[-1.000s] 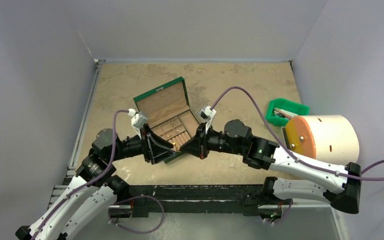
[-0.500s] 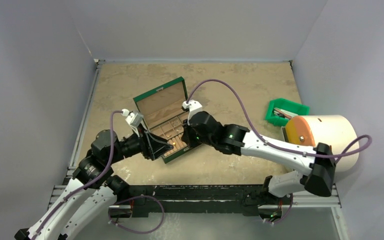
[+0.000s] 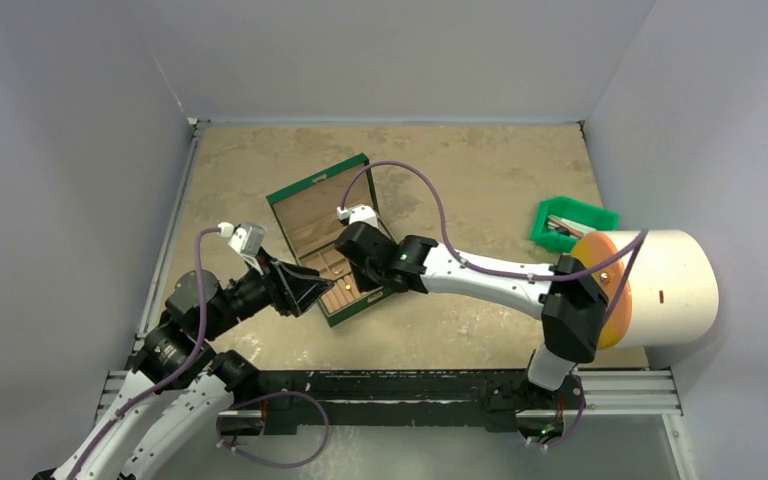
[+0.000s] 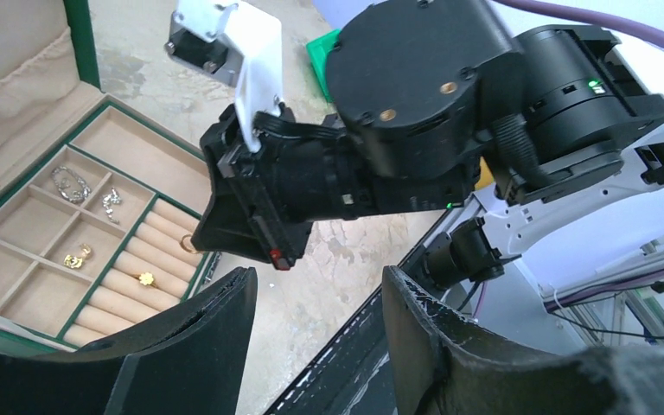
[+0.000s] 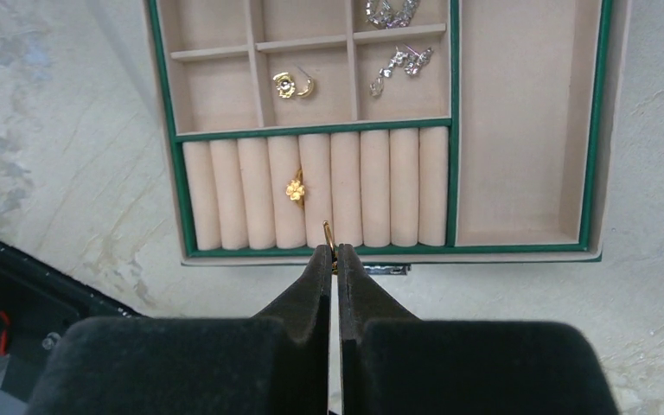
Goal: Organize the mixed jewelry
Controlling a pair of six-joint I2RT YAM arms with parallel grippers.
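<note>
Rings, two: slotted ring [image 5: 295, 188], pinched ring [image 5: 328, 233] in right hand [image 5: 334, 258]; left hand [image 4: 316, 290] apart.

Top external looks down from high behind the bases, far off, over the whole table [image 3: 480, 170]; left wrist looks low and close, green box [image 4: 80, 47] at left; right wrist faces down at a slant, near; all share that box.

Jewelry box [image 5: 162, 130]: green shell with a faint sheen, lined in matt tan suede-like cloth, same on the ring rolls [image 5: 372, 186]. Flower ring [image 5: 296, 188] and thin ring [image 5: 328, 232] at the box's front edge: glossy gold metal. Silver pieces [image 5: 393, 67] in the box sparkle. My right gripper [image 5: 329, 255] is matt black and grainy. Table [image 5: 52, 130] under the box is mottled and rough.
</note>
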